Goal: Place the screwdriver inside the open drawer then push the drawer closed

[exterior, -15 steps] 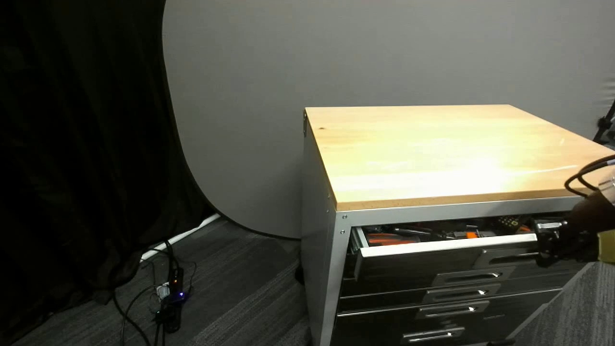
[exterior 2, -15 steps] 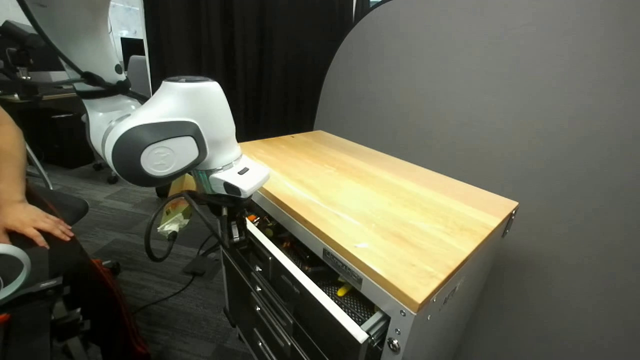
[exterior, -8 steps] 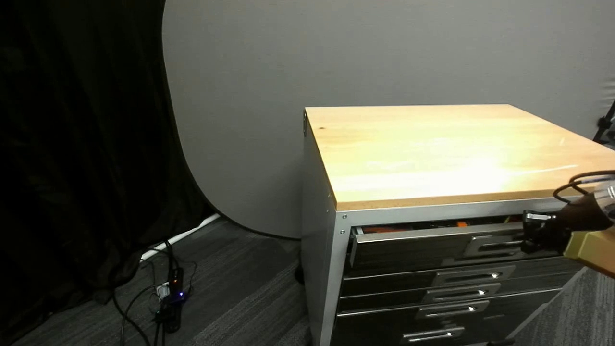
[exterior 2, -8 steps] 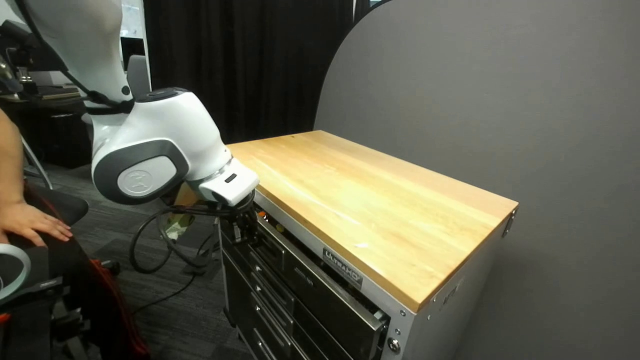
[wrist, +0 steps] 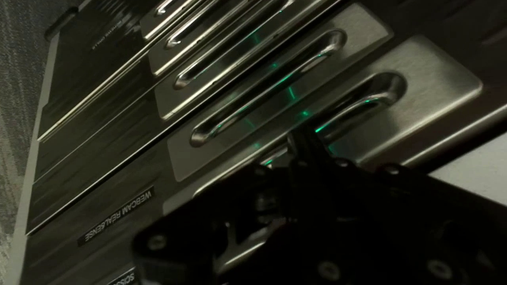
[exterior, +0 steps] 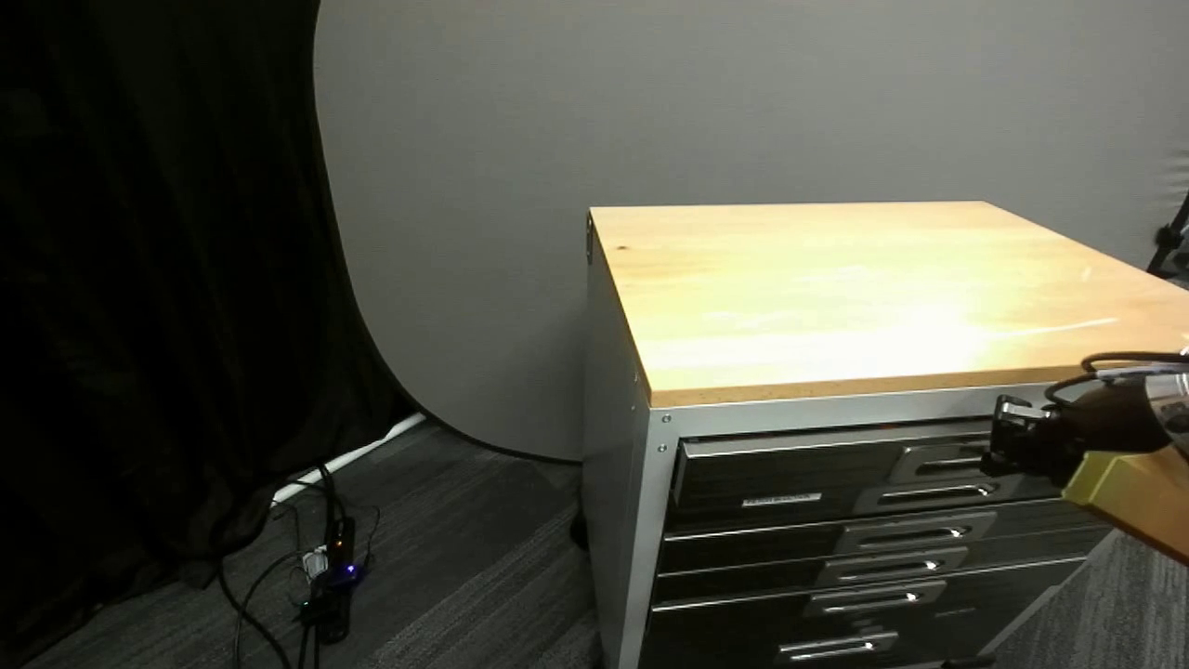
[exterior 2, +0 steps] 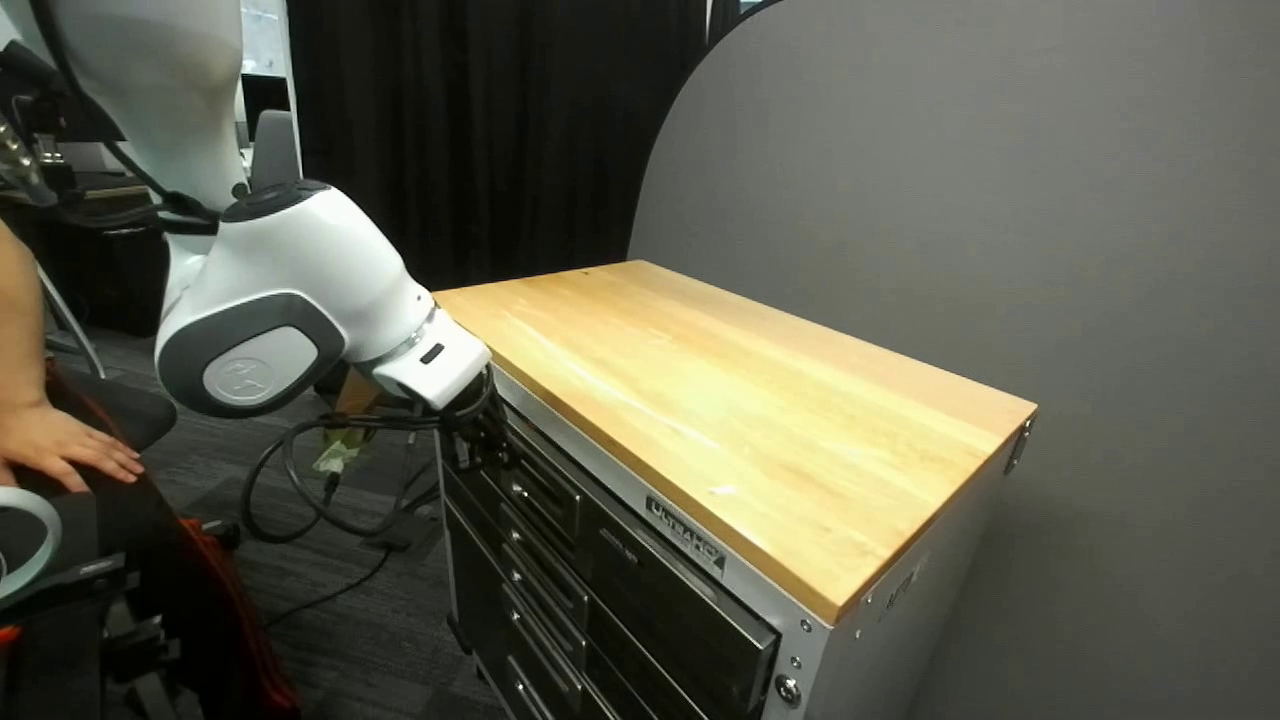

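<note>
The grey metal top drawer is pushed nearly into the wood-topped cabinet; its front still stands slightly proud of the frame. It also shows in an exterior view. My black gripper is at the drawer's silver handle, toward one end of the front. In the wrist view the fingertips of the gripper are together, overlapping the handle plate; contact is hard to tell in the dark. Nothing shows between them. The screwdriver is out of view; the drawer's inside is hidden.
Lower grey drawers stand closed below. The wooden top overhangs the drawer front. Cables hang in loops from the arm. A person's hand rests at the side. A grey panel stands behind the cabinet.
The drawer has slid inward from well open to nearly flush, so its tools no longer show. My gripper has moved with its front, and the wrist has tilted.
</note>
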